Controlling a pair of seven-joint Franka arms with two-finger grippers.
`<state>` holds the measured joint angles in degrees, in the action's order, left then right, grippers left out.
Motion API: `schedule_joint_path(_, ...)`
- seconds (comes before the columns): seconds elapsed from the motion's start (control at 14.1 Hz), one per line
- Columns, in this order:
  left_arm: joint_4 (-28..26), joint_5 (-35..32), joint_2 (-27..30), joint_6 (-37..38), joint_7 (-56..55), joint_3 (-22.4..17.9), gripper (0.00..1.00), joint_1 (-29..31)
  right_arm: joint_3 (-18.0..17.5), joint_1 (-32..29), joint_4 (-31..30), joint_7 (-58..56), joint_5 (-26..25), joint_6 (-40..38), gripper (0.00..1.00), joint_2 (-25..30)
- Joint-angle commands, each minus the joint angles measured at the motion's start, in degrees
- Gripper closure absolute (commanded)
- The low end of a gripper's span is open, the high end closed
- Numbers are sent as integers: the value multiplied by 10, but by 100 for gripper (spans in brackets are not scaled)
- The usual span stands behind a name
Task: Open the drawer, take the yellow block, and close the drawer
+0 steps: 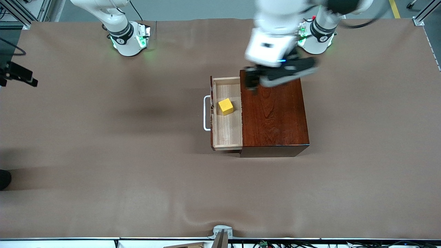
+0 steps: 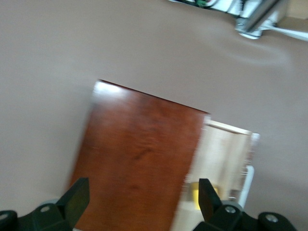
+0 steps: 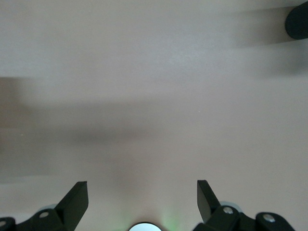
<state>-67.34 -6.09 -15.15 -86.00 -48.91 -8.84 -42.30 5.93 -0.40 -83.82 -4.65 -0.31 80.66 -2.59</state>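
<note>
The dark reddish-brown wooden box (image 1: 274, 113) stands mid-table with its pale-wood drawer (image 1: 227, 132) pulled out toward the right arm's end, white bar handle (image 1: 206, 113) leading. The yellow block (image 1: 225, 106) lies in the drawer. My left gripper (image 1: 251, 82) hangs open over the box's top edge by the drawer, at the corner farther from the front camera, holding nothing. The left wrist view shows the box (image 2: 139, 159), the drawer (image 2: 224, 154) and a sliver of yellow block (image 2: 195, 199) between the open left gripper (image 2: 143, 192) fingers. The right gripper (image 3: 143, 192) is open over bare table.
Both arm bases (image 1: 129, 39) (image 1: 317, 38) stand along the table edge farthest from the front camera. A dark object (image 1: 4, 179) sits at the right arm's end. A metal bracket (image 1: 222, 234) is at the nearest edge.
</note>
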Motion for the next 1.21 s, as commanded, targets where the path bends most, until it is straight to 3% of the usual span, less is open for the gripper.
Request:
schedule_joint_path(0.0, -64, -10, 64, 25, 119, 9, 0, 70, -7, 3, 9, 5, -38, 13, 0, -6)
schedule_joint_path(0.14, -124, -10, 116, 23, 196, 12, 0, 126, -7, 7, 9, 10, -37, 14, 0, -7)
schedule_joint_path(0.36, -174, -9, 152, 21, 287, 15, 0, 192, -7, 15, 16, 10, -38, 17, 0, -28)
schedule_joint_path(0.57, -209, -5, 166, 7, 366, 97, 0, 319, -7, 32, 59, 15, -40, 14, 0, -62)
schedule_joint_path(0.71, -247, -2, 187, -20, 404, 144, 0, 389, -7, 32, 60, 85, -29, 17, 0, -66)
schedule_joint_path(0.85, -295, 19, 219, -53, 436, 148, 0, 410, -7, 41, 60, 157, -8, 17, 0, -73)
schedule_joint_path(1.14, -278, 20, 224, -43, 439, 147, 0, 410, -7, 87, 59, 295, 16, 33, 0, -83)
